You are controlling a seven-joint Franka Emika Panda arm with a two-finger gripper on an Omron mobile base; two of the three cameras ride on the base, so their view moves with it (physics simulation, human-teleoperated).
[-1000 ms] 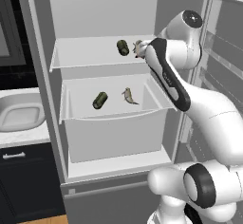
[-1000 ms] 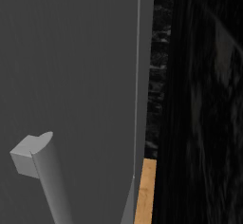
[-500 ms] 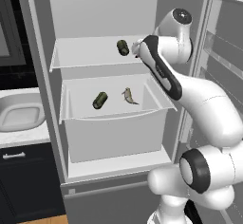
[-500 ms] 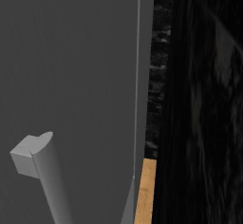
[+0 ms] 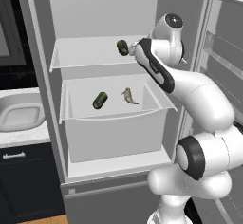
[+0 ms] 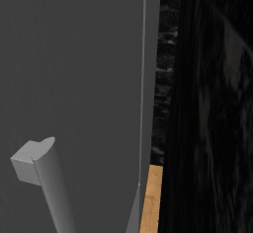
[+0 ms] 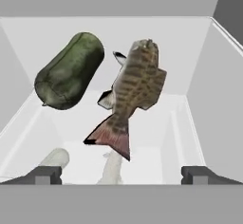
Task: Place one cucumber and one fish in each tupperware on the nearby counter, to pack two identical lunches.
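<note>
Fridge [image 5: 40,38] is open; arm reaches in at upper shelf [image 5: 90,57] height. Right base view is just the grey door slab [image 6: 74,69] with its handle [image 6: 42,177], nothing useful there

Counter [image 5: 26,134] sits left of the fridge, well apart from the hand. One tupperware [image 5: 20,116] on it, the wide rounded one, looks empty from what I can see. Can't spot the narrow tray from here

Lower drawer [image 5: 114,128] holds a second cucumber [image 5: 99,100] and a second fish [image 5: 128,96], side by side, not touching

Upper shelf: cucumber [image 5: 122,47] just left of the gripper [image 5: 137,46]. In the hand view the cucumber [image 7: 70,71] is up-left and a fish [image 7: 133,88] is dead centre, tail pointing back toward the tips; the two lie close, can't tell if they touch

Gripper [image 7: 121,174]: jaws fully apart, nothing between them, fingertips [image 7: 45,174] short of the fish tail

Step, as I read it: first pick, approach phase. Nothing packed yet. Fish on the upper shelf is the likely target given it's centred between the tips

Next move needs:
- push further in until the tips straddle the fish body, not the thin tail
- stay clear of the cucumber on the left side, a nudge could roll it
- close, lift off the shelf, back straight out without clipping the shelf edge
- then carry left to the tupperware; base may have to drive
</note>
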